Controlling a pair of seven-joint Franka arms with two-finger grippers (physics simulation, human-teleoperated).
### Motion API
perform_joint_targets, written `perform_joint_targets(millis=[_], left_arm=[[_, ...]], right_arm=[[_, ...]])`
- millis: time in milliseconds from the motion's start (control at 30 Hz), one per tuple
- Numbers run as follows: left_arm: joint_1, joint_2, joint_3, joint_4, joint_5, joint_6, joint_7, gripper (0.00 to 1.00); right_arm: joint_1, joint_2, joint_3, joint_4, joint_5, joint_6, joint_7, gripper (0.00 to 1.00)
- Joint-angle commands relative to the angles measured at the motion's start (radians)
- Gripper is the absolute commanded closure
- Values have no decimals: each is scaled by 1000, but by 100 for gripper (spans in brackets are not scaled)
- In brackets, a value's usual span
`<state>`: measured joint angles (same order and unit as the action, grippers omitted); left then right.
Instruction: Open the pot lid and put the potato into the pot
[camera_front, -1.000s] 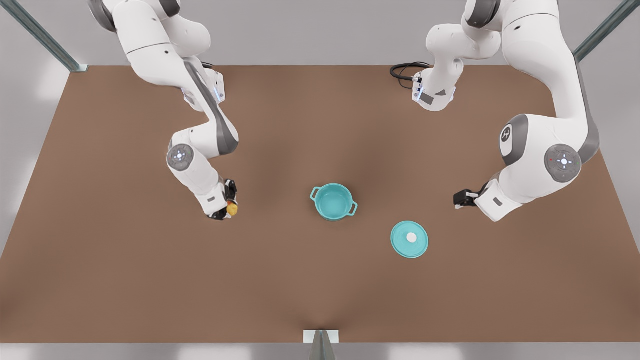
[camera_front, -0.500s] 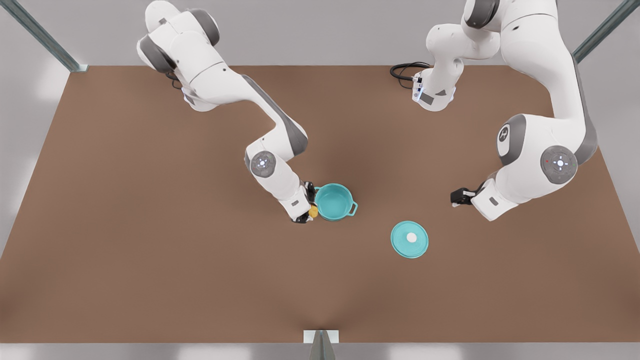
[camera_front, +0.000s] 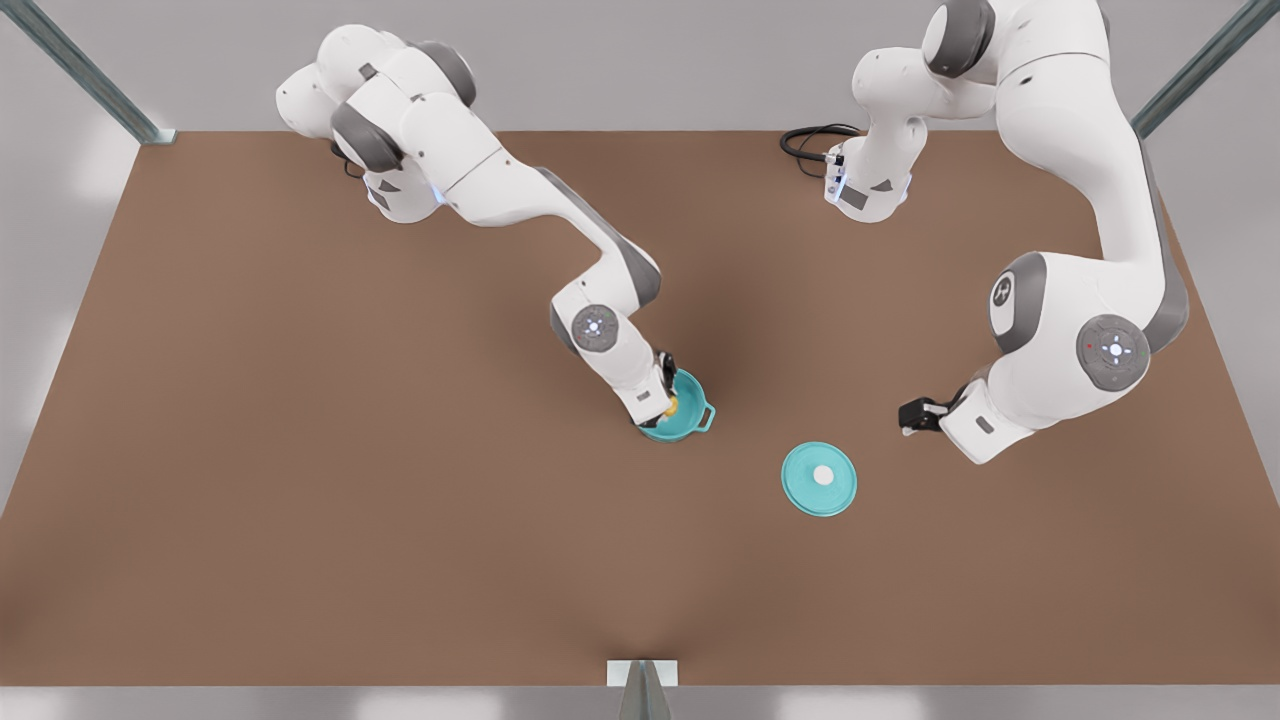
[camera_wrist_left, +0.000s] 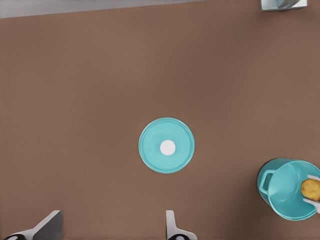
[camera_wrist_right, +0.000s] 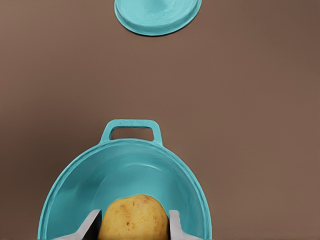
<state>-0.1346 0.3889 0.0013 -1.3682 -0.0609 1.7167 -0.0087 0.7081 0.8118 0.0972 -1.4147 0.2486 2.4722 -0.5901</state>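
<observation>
Our right hand (camera_wrist_right: 131, 227) holds the potato (camera_wrist_right: 132, 218) over the open pot (camera_wrist_right: 125, 175) for release, while our left hand (camera_wrist_left: 112, 227) waits wide above the pot lid (camera_wrist_left: 166, 145).

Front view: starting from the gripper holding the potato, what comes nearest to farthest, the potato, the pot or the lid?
From the right gripper:
1. Potato, clamped between its fingers.
2. Pot, directly beneath it.
3. Lid, flat on the table toward the front view's right, near the open, waiting left gripper.
</observation>
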Motion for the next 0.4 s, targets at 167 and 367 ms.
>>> perform_joint_targets(millis=[167,367], left_arm=[[0,8,-1,3,-2,40,1,0],[1,8,0,3,-5,41,-1,0]], right_arm=[[4,-29,-20,37,-8,22,196,0],[-424,-359,-476,19,-34,-708,10,0]])
